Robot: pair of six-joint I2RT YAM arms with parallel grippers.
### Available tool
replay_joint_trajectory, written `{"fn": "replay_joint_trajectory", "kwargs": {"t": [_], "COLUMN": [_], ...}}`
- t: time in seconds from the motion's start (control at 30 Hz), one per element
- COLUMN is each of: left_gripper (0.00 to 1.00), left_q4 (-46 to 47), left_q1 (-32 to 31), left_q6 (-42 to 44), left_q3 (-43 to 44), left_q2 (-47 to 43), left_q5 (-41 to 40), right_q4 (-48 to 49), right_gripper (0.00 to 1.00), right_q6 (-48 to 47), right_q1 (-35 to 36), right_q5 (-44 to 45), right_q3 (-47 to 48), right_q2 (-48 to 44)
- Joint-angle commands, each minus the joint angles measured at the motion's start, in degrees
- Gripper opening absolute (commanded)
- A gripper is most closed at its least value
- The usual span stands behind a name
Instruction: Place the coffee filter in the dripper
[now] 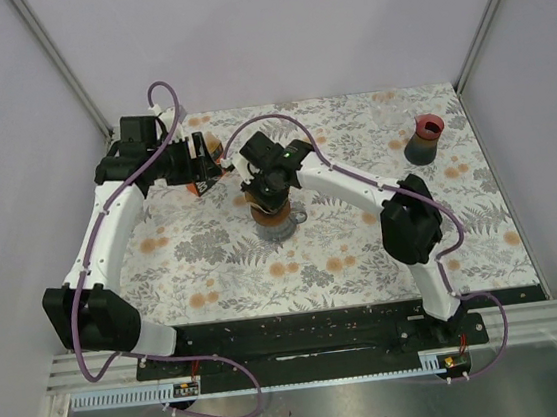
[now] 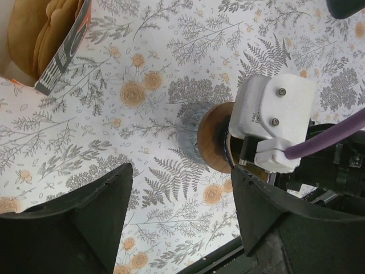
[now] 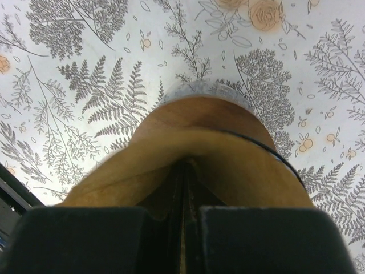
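My right gripper [image 1: 268, 187] is shut on a brown paper coffee filter [image 3: 199, 151], pinching its edge between the fingertips [image 3: 183, 197]. The filter sits at the mouth of the dripper [image 1: 278, 221], which stands on the floral table left of centre. The dripper's brown collar [image 3: 197, 87] and a thin black wire [image 3: 268, 149] show round the filter. I cannot tell how deep the filter sits. In the left wrist view the dripper [image 2: 191, 132] and filter [image 2: 212, 142] lie under the right gripper's white body [image 2: 274, 123]. My left gripper [image 2: 179, 214] is open and empty, above the table beside the dripper.
An orange box of brown filters [image 2: 48, 37] lies open at the back left, close to my left gripper [image 1: 201, 162]. A dark cup with a red rim [image 1: 425, 139] stands at the back right. The table's black front edge [image 2: 228, 251] is near.
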Motion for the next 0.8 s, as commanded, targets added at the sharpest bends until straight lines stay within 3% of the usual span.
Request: {"fn": "replay_joint_trajectory", "kwargs": {"t": [0.0, 0.37, 0.7, 0.77], "left_gripper": [0.73, 0.68, 0.63, 0.58], "left_q4": [0.9, 6.0, 10.0, 10.9], "left_q1": [0.4, 0.1, -4.0, -4.1], "left_q6": [-1.9, -7.1, -11.5, -12.0], "left_q3": [-0.7, -9.4, -13.6, -14.1], "left_q2": [-2.5, -4.0, -2.5, -2.1], "left_q5": [1.4, 10.0, 11.9, 11.7], "right_q4": [-3.6, -4.7, -5.8, -5.9], "right_gripper": [0.00, 0.00, 0.00, 0.00], "right_q6": [-0.1, 1.8, 4.0, 4.1], "right_q1": [0.4, 0.4, 0.4, 0.4], "right_q5": [2.6, 3.4, 5.6, 5.4], "right_q3": [2.6, 5.3, 5.9, 6.3], "right_q2": [0.7, 5.5, 7.4, 6.8]}}
